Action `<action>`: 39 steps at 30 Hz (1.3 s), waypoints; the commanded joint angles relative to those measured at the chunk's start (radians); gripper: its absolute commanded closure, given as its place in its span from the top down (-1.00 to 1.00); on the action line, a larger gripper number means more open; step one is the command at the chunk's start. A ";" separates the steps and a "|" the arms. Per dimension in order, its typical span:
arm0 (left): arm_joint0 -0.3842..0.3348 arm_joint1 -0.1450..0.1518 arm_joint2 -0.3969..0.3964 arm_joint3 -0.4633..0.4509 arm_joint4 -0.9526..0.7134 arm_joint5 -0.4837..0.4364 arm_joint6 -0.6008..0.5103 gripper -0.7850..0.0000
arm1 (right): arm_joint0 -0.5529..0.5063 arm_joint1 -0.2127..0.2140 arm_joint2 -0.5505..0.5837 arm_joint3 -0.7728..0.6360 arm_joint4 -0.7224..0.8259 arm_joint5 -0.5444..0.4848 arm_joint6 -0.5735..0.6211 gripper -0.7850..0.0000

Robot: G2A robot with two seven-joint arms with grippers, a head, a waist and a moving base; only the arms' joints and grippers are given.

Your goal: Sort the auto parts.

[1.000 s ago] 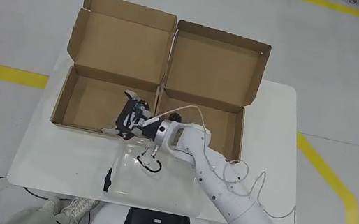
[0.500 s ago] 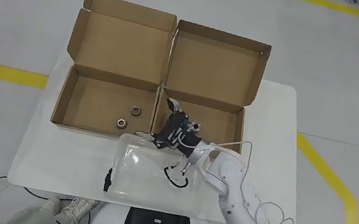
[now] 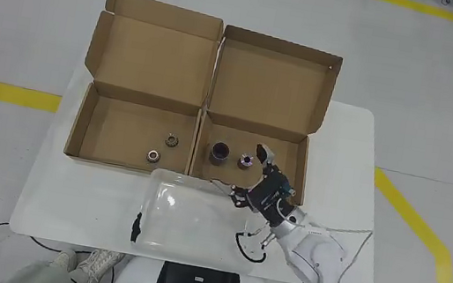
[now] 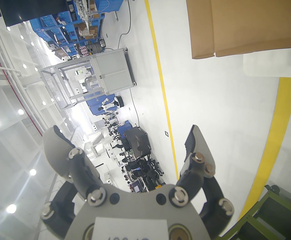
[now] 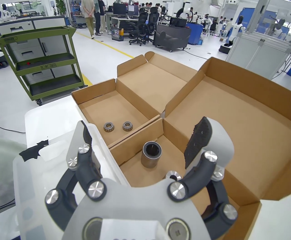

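on the white table (image 3: 345, 138) two open cardboard boxes are set side by side, touching, lids raised. two bearings (image 3: 171, 141) are counted in the left box (image 3: 113, 124), lying near each other towards its front wall. two parts are counted in the right box (image 3: 272, 82): one dark sleeve (image 3: 220, 150) standing upright, and one small metal part (image 3: 247, 158) just beside it, half hidden behind the gripper's frame in the right wrist view. one clear plastic bin (image 3: 186, 224) is placed just in front of both boxes, with one strip of black tape (image 3: 134, 227) stuck at its left edge.

the right gripper (image 3: 249, 177) is held over the front wall of the right box, beside the bin's far right corner; its fingers are spread wide and nothing is gripped between them. the small metal part lies close under one fingertip.

the left gripper (image 4: 125, 138) is pointed out at the floor beyond the table, fingers likewise wide apart and empty, with a cardboard flap (image 4: 236, 27) seen ahead of it. one green cart (image 5: 41, 68) is parked on the floor past the left box.
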 commanded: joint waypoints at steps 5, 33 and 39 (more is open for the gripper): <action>0.000 0.000 0.000 0.000 0.000 0.000 0.000 1.00 | -0.089 0.016 0.061 -0.057 -0.001 0.021 -0.038 1.00; 0.000 0.000 0.000 0.000 0.000 0.000 0.000 1.00 | -0.676 0.062 0.296 -0.344 -0.120 0.313 -0.489 1.00; 0.000 0.000 0.000 0.000 0.000 0.000 0.000 1.00 | -0.699 0.065 0.298 -0.352 -0.121 0.318 -0.518 1.00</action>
